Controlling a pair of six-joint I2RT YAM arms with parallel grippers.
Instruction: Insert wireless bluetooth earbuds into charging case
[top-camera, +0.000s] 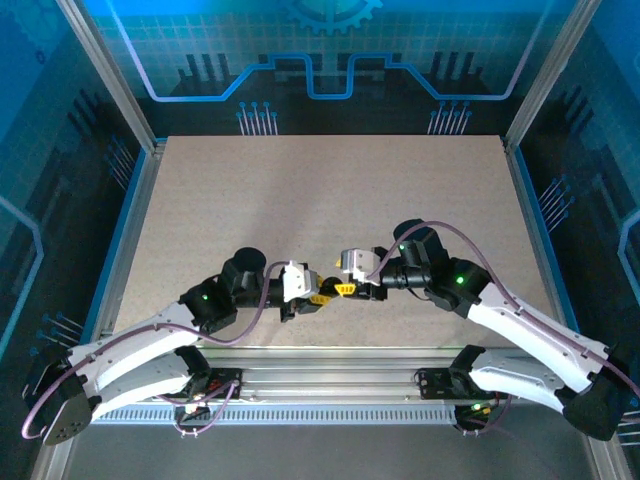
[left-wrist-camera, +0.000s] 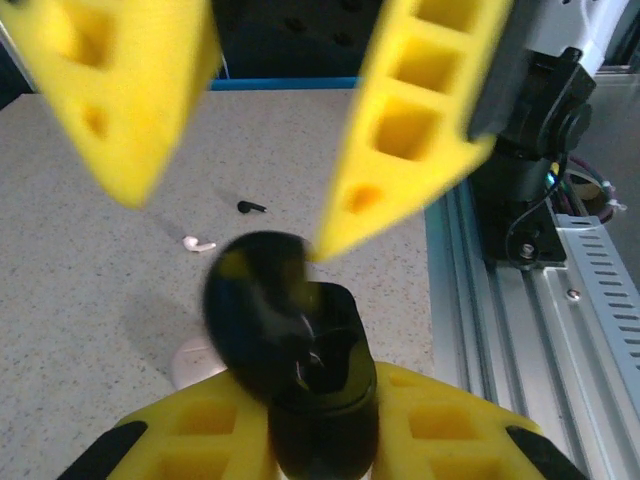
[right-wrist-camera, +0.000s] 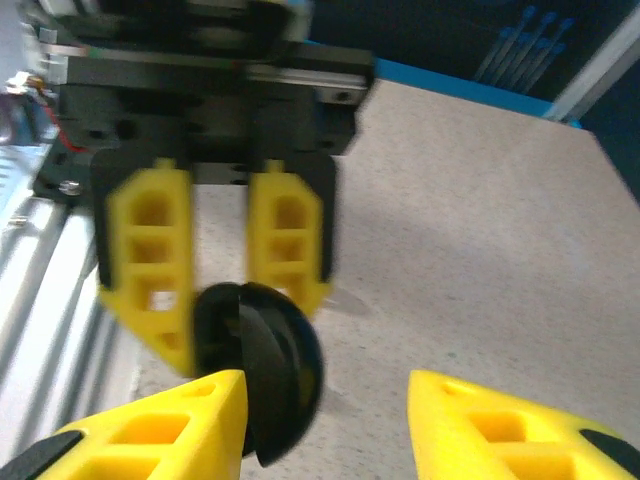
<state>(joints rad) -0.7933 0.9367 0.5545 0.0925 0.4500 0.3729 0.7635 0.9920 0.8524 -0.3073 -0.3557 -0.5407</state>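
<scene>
I'm seeing left arm (top-camera: 130, 352) and right arm (top-camera: 522, 322) wearing white shells over black joints, green LEDs (top-camera: 204, 296) glowing, purple cables (top-camera: 440, 224) trailing, yellow cut-out fingers (left-wrist-camera: 140, 120).

Two arms: one left arm (top-camera: 130, 350) and one right arm (top-camera: 520, 320). Two yellow pincers, one to each arm: the left pincer (top-camera: 319, 297) and the right pincer (top-camera: 345, 289). One counter (top-camera: 320, 190). Two earbuds lie loose on it in the left wrist view: one black earbud (left-wrist-camera: 250, 207) and one whitish earbud (left-wrist-camera: 198, 243). One black charging case (left-wrist-camera: 320, 370). One pale rounded thing (left-wrist-camera: 195, 362) shows from under the case, too hidden to name.
</scene>
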